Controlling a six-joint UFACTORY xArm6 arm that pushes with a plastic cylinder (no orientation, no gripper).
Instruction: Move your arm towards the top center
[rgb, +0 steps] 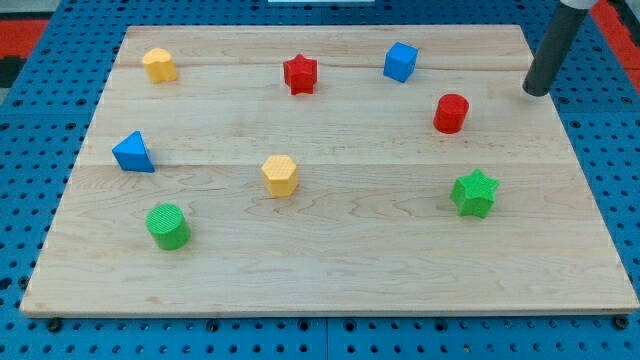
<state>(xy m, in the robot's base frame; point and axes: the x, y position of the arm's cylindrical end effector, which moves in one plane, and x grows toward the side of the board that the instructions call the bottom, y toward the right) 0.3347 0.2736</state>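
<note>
While the rod comes in from the view's top right corner, my tip sits on the counter close to its right edge, upper part of the board. No jaws on this rig, just the plain dark rod, so nothing is gripped or held; tip is touching no block.

Nearest block: red cylinder, to the left of the tip and slightly lower in view, clear gap between them. Blue cube is further left and a bit higher, near the top edge. Top center of the board is roughly the stretch between the red star and the blue cube; tip is well to the right of it.

Rest of layout:
- yellow block, top left; shape looks like a heart, hard to be sure from this angle
- blue triangle, left side, mid height
- yellow hexagon, near board center, slightly left
- green cylinder, lower left
- green star, right side, below the red cylinder and well apart from it

All blocks stand apart, none touching another. Wooden counter lies on a blue perforated base, visible all around its edges. Rod's upper end is cut off by the frame.
</note>
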